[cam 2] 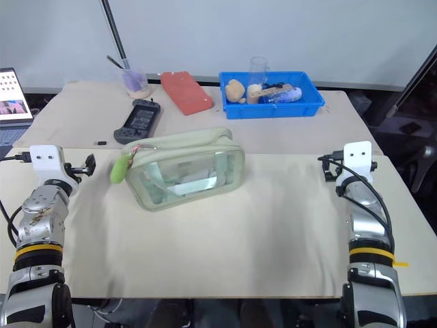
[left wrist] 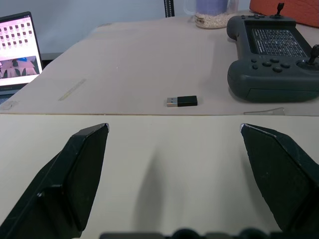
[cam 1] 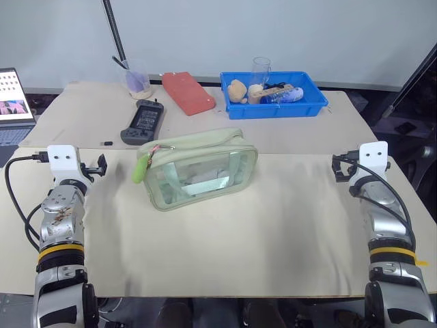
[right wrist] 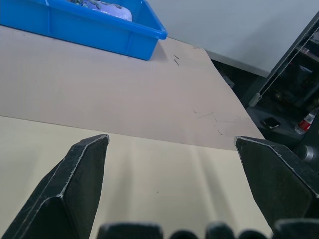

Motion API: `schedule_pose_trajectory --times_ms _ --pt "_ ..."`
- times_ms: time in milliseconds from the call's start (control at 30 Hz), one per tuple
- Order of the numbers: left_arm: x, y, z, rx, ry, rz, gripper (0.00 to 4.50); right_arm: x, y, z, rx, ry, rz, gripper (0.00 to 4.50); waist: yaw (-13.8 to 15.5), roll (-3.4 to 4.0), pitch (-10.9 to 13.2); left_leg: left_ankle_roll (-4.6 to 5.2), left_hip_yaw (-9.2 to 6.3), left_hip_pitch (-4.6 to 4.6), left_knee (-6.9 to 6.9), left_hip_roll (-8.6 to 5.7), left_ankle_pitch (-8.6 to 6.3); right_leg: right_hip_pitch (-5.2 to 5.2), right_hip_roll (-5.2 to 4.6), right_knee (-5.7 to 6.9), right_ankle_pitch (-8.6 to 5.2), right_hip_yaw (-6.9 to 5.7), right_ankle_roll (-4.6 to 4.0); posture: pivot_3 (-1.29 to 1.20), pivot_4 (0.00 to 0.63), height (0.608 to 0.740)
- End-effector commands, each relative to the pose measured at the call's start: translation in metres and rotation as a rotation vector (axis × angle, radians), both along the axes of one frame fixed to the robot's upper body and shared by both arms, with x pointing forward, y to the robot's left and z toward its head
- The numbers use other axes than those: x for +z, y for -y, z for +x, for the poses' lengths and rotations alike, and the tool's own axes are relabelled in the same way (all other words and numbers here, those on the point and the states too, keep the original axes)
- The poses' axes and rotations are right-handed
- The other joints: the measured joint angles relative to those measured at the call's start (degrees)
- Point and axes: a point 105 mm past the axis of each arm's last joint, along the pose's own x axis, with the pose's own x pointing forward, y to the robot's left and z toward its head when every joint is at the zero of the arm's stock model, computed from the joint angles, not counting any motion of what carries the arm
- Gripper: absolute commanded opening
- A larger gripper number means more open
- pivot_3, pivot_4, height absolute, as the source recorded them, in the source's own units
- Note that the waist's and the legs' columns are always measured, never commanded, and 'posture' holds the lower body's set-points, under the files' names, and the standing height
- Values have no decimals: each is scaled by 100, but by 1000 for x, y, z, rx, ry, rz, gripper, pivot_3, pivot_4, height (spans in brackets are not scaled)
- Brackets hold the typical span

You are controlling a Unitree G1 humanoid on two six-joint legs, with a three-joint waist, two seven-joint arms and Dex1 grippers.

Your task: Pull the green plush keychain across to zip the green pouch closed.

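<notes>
The green pouch (cam 1: pixel 196 169) stands in the middle of the cream mat, pale sage fabric with clear side panels. The green plush keychain (cam 1: pixel 141 166), bright lime, hangs from the zipper at the pouch's left end. My left gripper (cam 1: pixel 95 166) hovers at the mat's left edge, open and empty, a short way left of the keychain. At the mat's right edge my right gripper (cam 1: pixel 339 167) is open and empty too, far from the pouch. The left wrist view looks between its wide-spread fingers (left wrist: pixel 79 169) at bare mat, and so does the right wrist view past its fingers (right wrist: pixel 75 184).
Behind the pouch lie a dark handheld controller (cam 1: pixel 143 121), a red block (cam 1: pixel 188 92), a cup (cam 1: pixel 137 82) and a blue tray (cam 1: pixel 273 96) with several items. A small USB stick (left wrist: pixel 182 101) lies near the controller. A laptop (cam 1: pixel 13 102) sits far left.
</notes>
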Motion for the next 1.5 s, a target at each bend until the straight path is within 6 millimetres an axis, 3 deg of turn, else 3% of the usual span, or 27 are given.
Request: schedule_pose_trajectory --times_ms 33,200,367,433,533,667,767,833,933,1067,1233,1367,1500 --pt "15 -2 0 -6 47 1 4500 22 4 0 -1 68 -38 4471 1 0 0 0 0 0 0 0 0 0 0 0 0 0 0 0 150 740" --pt "31 -7 -6 -29 95 -11 4500 25 2 2 17 70 -53 4471 -3 0 0 0 0 0 0 0 0 0 0 0 0 0 0 0 150 740" --pt "96 8 -10 -236 143 81 4500 50 -5 9 122 81 -121 4471 -67 -1 1 0 0 -4 0 1 0 -6 1 0 0 0 0 0 150 740" --pt "129 34 -13 -391 148 137 4500 61 -14 12 220 73 -148 4471 -72 -2 1 0 -1 -7 -1 0 0 -7 1 -1 -1 0 0 0 150 740" --pt "167 96 -26 -685 118 249 4500 84 -32 13 380 77 -171 4471 -74 -2 2 -1 -3 -8 -1 -2 0 0 1 -10 -2 -1 2 0 150 740" --pt "184 165 -50 -989 53 364 4500 112 -60 9 567 103 -195 4471 -103 1 1 1 -5 0 -2 -5 -2 15 0 -17 -6 0 8 0 150 740" --pt "176 206 -70 -1169 -31 464 4500 135 -102 -13 817 129 -162 4471 -128 4 4 2 -13 1 -4 -1 -1 12 10 -8 -9 0 8 0 150 740" --pt "164 219 -78 -1232 -91 533 4500 145 -126 -31 957 122 -141 4471 -156 15 10 3 -16 0 -5 1 -2 5 14 0 -12 2 4 0 150 740" --pt "133 223 -78 -1245 -198 697 4500 153 -172 -76 1215 69 -115 4471 -146 20 12 6 -18 -1 -10 6 -3 -9 23 14 -20 3 -7 0 150 740" --pt "114 220 -67 -1200 -242 769 4500 158 -197 -101 1309 61 -85 4471 -82 21 12 5 -21 6 -13 11 -3 -9 28 24 -26 2 -18 0 150 740" --pt "102 224 -57 -1183 -229 838 4500 148 -206 -106 1291 12 -156 4471 42 20 12 4 -7 0 7 3 -2 -8 9 15 -43 2 -49 0 150 740" --pt "94 223 -56 -1200 -240 885 3233 149 -209 -105 1272 4 -178 4500 69 20 12 4 -5 -9 11 -1 -2 -10 5 9 -41 2 -49 0 150 740" --pt "92 223 -53 -1205 -230 895 1275 153 -209 -106 1261 12 -176 4500 63 20 12 5 -7 -10 10 2 -2 -14 9 11 -41 2 -48 0 150 740"
